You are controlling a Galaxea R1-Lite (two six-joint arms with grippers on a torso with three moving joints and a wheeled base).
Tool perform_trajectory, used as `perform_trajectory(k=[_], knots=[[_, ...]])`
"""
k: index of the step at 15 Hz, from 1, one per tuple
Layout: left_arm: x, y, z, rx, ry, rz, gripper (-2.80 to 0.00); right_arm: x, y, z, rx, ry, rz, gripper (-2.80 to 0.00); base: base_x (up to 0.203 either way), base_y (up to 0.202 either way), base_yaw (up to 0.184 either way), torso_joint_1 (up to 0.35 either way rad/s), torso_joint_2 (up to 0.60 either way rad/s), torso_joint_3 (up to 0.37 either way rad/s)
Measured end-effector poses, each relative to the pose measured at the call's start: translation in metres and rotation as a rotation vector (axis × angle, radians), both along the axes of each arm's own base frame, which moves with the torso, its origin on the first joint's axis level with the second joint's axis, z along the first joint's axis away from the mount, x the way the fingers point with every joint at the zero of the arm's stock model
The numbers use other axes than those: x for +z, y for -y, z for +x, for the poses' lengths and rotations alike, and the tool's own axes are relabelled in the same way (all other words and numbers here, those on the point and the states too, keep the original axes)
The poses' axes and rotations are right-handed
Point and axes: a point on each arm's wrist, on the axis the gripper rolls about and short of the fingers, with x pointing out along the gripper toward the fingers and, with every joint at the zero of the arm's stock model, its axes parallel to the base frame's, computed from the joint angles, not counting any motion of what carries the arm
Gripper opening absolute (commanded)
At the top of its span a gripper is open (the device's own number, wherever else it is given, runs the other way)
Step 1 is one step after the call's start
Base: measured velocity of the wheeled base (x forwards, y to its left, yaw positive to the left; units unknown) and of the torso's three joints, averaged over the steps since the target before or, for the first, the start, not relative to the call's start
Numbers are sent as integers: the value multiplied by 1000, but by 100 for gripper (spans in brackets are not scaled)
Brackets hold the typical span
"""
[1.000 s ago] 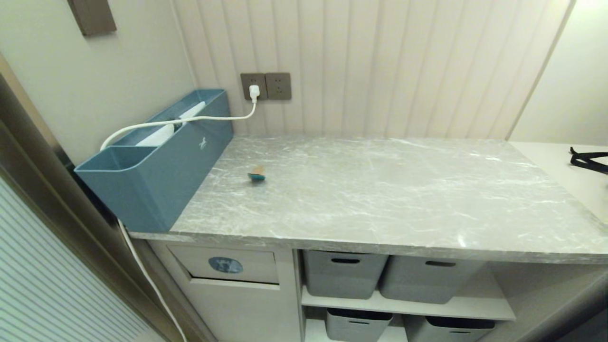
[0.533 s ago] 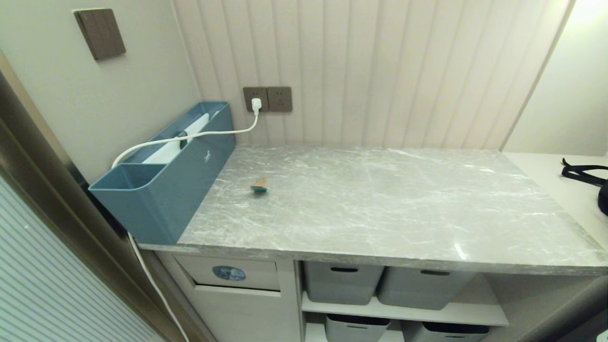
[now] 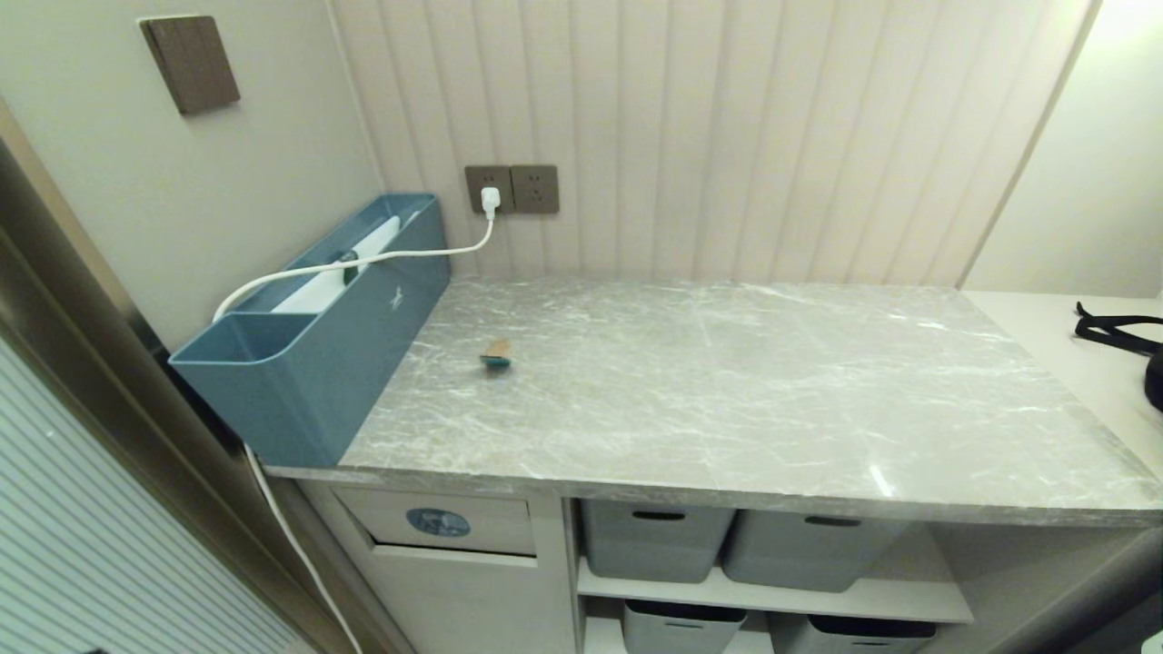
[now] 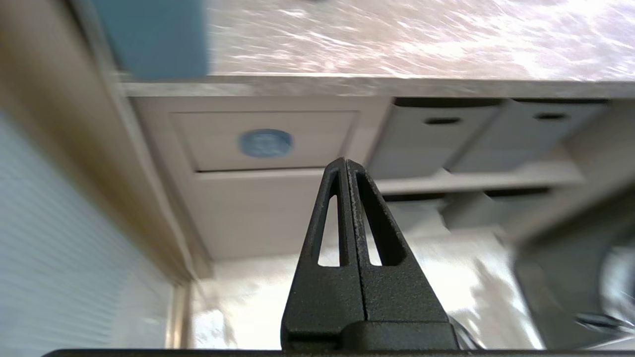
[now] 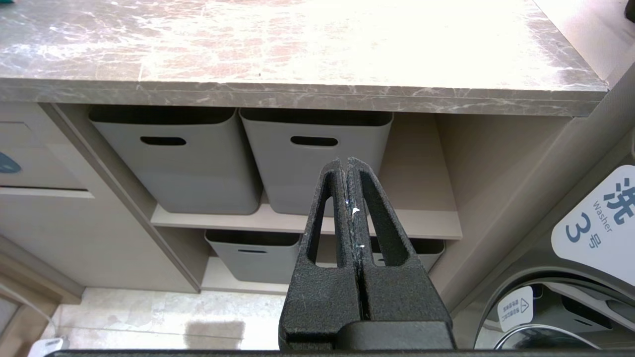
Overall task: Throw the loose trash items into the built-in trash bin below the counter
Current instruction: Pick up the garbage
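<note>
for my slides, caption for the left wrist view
Shut left hand points at the bin flap under the counter.

Head cam tilted up since a second ago: whole scene sits lower in frame, so camera motion, not objects. Wall plate (image 3: 191, 62) upper left now fully in view, was cut off at the top edge. Outlets (image 3: 511, 189), blue box (image 3: 318, 331) and small scrap (image 3: 496, 354) on the counter (image 3: 727, 400) all dropped by the same amount. Last half second: no shift.
</note>
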Motion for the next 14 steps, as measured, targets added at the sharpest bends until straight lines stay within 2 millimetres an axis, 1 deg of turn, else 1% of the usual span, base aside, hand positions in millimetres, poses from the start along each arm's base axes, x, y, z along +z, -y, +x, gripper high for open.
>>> perform_trajectory(k=[1, 3, 4, 6, 9, 11, 14], knots=[[10, 1, 18, -24, -31, -6, -280, 0, 0, 0, 0, 1, 1, -280, 0, 0, 0, 0, 0, 0], [31, 2, 64, -67, -96, -19, -280, 1, 0, 0, -1, 2, 2, -280, 0, 0, 0, 0, 0, 0], [37, 3, 87, -88, -129, -25, 0, 1, 0, 0, -1, 2, 2, -280, 0, 0, 0, 0, 0, 0], [44, 6, 136, -132, -194, -38, 0, 1, 0, 0, -1, 2, 4, -280, 0, 0, 0, 0, 0, 0], [54, 18, 198, -197, -236, -40, 0, 1, 0, 0, -1, 3, 4, -280, 0, 0, 0, 0, 0, 0], [60, 36, 230, -235, -255, -20, 0, 1, 0, 0, -1, 3, 4, -280, 0, 0, 0, 0, 0, 0], [68, 75, 272, -236, -271, 40, 0, 1, 0, 0, -1, 3, 4, -280, 0, 0, 0, 0, 0, 0]])
